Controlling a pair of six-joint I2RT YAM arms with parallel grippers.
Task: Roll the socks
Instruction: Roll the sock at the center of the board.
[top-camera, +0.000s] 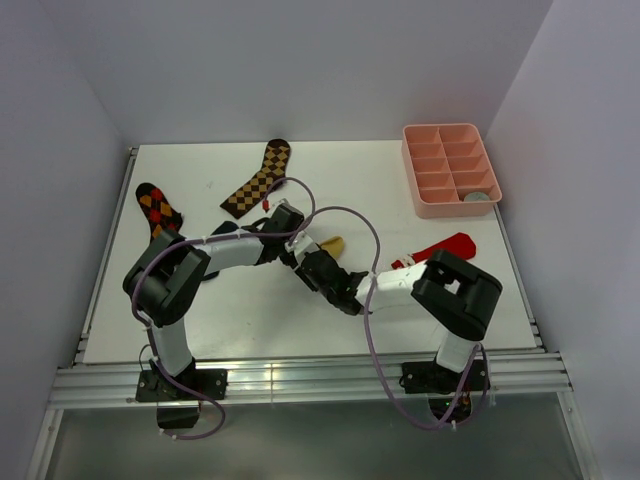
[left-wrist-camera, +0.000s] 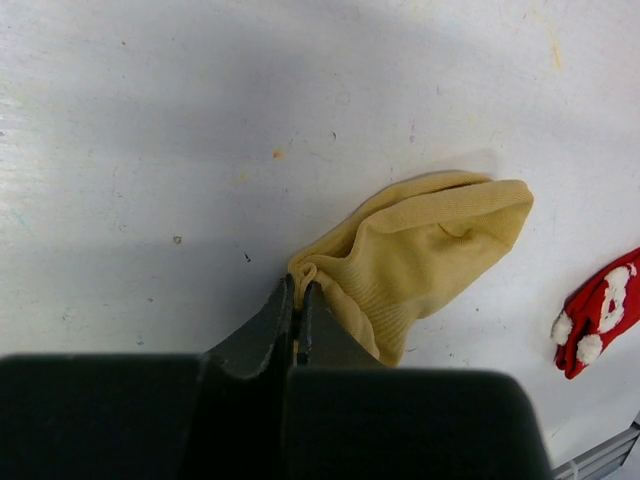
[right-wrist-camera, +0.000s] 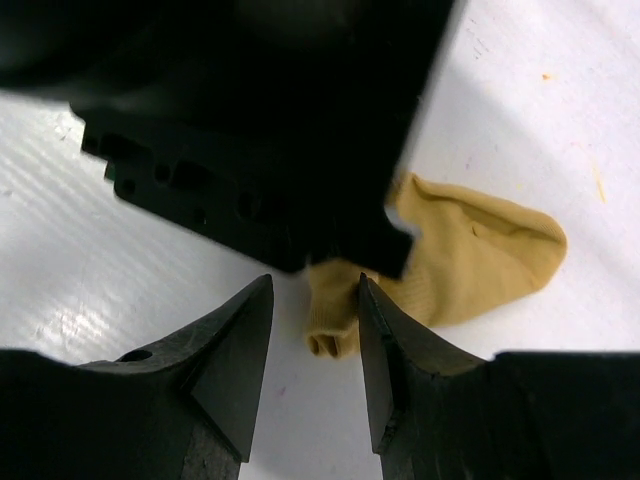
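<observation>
Yellow sock (left-wrist-camera: 430, 250), near the middle of the worktop (left-wrist-camera: 150, 150): toe end flat, cuff end bunched into a loose fold. The left gripper (left-wrist-camera: 297, 300) is closed, its tips meeting at the cuff edge and apparently nipping a thin fold of the knit. The right gripper (right-wrist-camera: 315, 290) stands well open, one finger on either side of the bunched cuff, holding nothing. The sock looks very light, soft and wholly limp. It will probably sag from any single pinch, drape rather than keep a shape, and spring loose from a roll unless it is pinned. The ribbed knit should grip rather than slip, and nothing here is fragile. The best hold is likely the doubled cuff rim, the thickest part, taken through both layers so the roll can run toward the toe (the red sock (left-wrist-camera: 595, 315) lies well apart).
</observation>
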